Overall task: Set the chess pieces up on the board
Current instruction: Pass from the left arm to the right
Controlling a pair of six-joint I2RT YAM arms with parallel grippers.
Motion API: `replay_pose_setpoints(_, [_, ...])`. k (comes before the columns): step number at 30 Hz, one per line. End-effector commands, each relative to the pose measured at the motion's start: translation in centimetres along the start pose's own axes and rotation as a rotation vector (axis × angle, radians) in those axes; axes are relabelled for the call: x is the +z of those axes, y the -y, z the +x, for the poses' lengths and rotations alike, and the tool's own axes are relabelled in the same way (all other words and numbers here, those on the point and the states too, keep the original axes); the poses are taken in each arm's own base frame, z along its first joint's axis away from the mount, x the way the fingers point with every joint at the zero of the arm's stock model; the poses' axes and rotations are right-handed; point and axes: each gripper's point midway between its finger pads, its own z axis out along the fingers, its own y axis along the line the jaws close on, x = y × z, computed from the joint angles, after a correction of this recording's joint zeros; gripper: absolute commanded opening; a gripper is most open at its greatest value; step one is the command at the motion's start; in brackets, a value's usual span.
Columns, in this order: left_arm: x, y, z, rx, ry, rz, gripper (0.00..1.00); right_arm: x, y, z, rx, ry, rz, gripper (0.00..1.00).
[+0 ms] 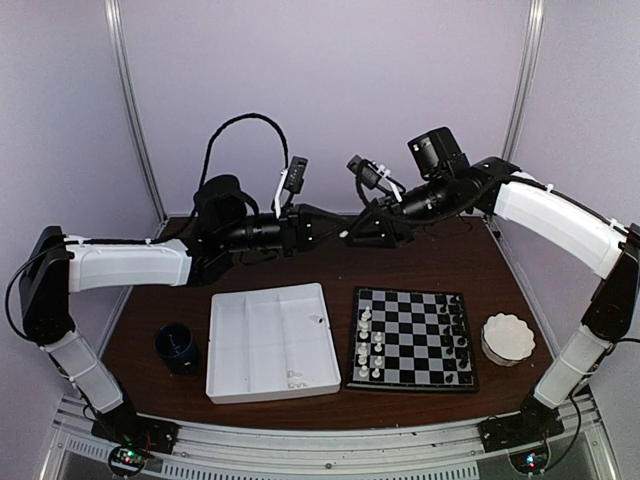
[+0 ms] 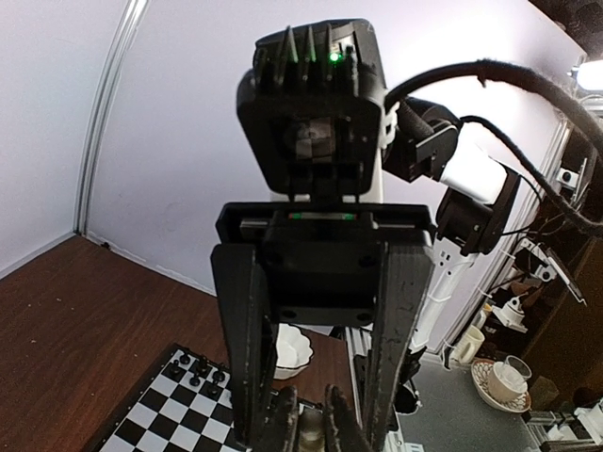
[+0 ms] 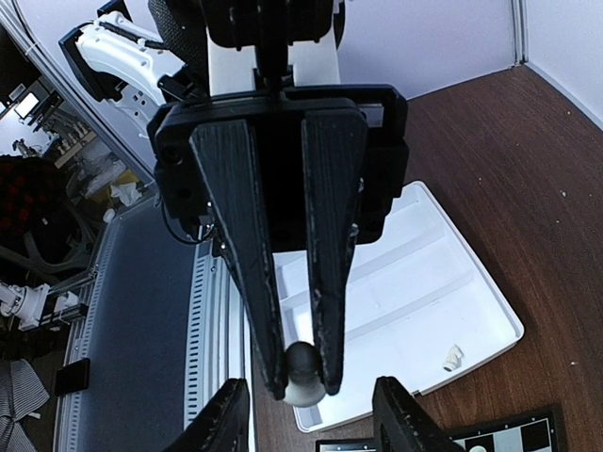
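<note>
One pc [image 3: 302, 373], betw left end effector [image 2: 313, 426] tips

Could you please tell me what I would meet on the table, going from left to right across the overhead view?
dark blue cup → white tray → chessboard → white bowl
</note>
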Motion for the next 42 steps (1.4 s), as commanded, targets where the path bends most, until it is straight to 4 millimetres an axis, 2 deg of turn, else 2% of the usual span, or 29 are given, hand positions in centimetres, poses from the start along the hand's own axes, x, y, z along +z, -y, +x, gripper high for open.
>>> replay_pose_setpoints(1, [0.8, 1.2, -2.1, 0.044, 0.061, 0.046, 0.11, 0.0, -1.1, -1.6, -0.027, 0.04, -0.042, 0.46])
replay_pose_setpoints(4, [0.9, 1.2, -2.0, 0.04, 0.06, 0.047, 0.11, 0.0, -1.4, -1.7, -0.026, 0.045, -0.064, 0.4])
replay_pose_setpoints(8, [0.9, 1.3, -1.9, 0.039, 0.06, 0.049, 0.12, 0.2, -1.6, -1.8, -0.018, 0.048, -0.088, 0.23])
replay_pose_setpoints(11, [1.0, 1.1, -1.7, 0.03, 0.055, 0.046, 0.12, 0.2, -1.7, -1.8, -0.017, 0.052, -0.093, 0.14])
replay_pose_setpoints(14, [1.1, 0.7, -1.7, 0.009, 0.051, 0.026, 0.15, 0.2, -1.6, -1.7, -0.02, 0.049, -0.086, 0.1])
replay_pose_setpoints(18, [0.7, 0.2, -2.5, 0.004, 0.041, -0.05, 0.33, 0.3, -0.8, -0.6, -0.041, 0.016, -0.041, 0.07])
replay_pose_setpoints(21, [0.3, -0.2, -3.2, -0.008, -0.007, -0.138, 0.39, 0.2, -0.1, 0.6, -0.072, -0.016, 0.01, 0.06])
replay_pose_setpoints(24, [-0.1, -0.9, -3.2, -0.066, -0.099, -0.23, 0.39, 0.1, 0.3, 1.5, -0.103, -0.048, 0.053, 0.06])
replay_pose_setpoints(29, [-0.7, -0.3, -3.0, -0.162, -0.215, -0.275, 0.36, -0.2, 0.6, 2.6, -0.157, -0.099, 0.109, 0.05])
replay_pose_setpoints(34, [-1.0, -1.0, -1.1, -0.277, -0.345, -0.335, 0.32, -0.1, 0.7, 3.0, -0.171, -0.111, 0.121, 0.05])
replay_pose_setpoints(42, [-1.0, -1.0, 1.5, -0.371, -0.427, -0.317, 0.32, -0.3, 0.5, 2.4, -0.181, -0.111, 0.135, 0.05])
